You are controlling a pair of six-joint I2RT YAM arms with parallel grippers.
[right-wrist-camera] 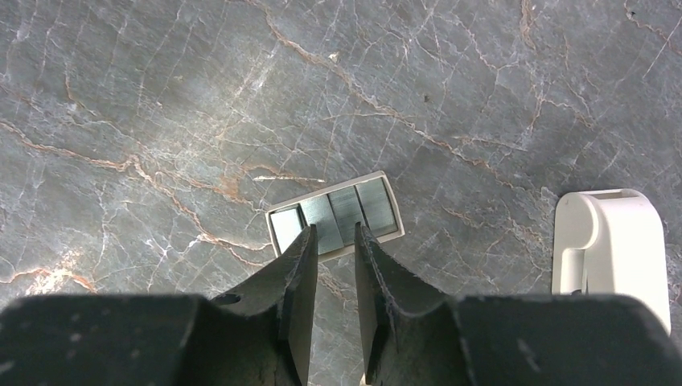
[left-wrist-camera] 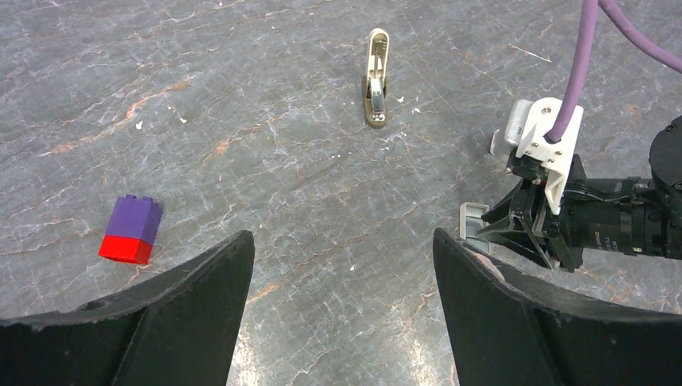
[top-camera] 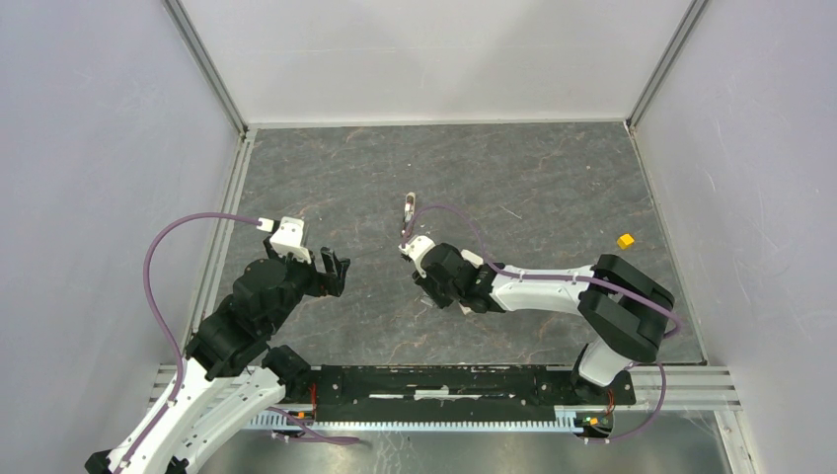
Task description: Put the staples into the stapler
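Observation:
The staples (right-wrist-camera: 334, 211) lie as grey strips side by side in a small open white tray on the dark stone table. My right gripper (right-wrist-camera: 336, 233) is down at the tray, its jaws drawn narrow on either side of one strip. The left wrist view shows the same tray (left-wrist-camera: 473, 220) at the tips of the right gripper (left-wrist-camera: 487, 230). The cream stapler (top-camera: 410, 208) lies beyond it; the left wrist view shows it whole (left-wrist-camera: 375, 76), and one end (right-wrist-camera: 609, 249) shows at the right. My left gripper (left-wrist-camera: 343, 237) hovers open and empty, left of the tray.
A purple-and-red brick (left-wrist-camera: 131, 229) sits on the table to the left of my left gripper. A small yellow cube (top-camera: 624, 240) lies at the right side. Grey walls enclose the table (top-camera: 533, 178) on three sides.

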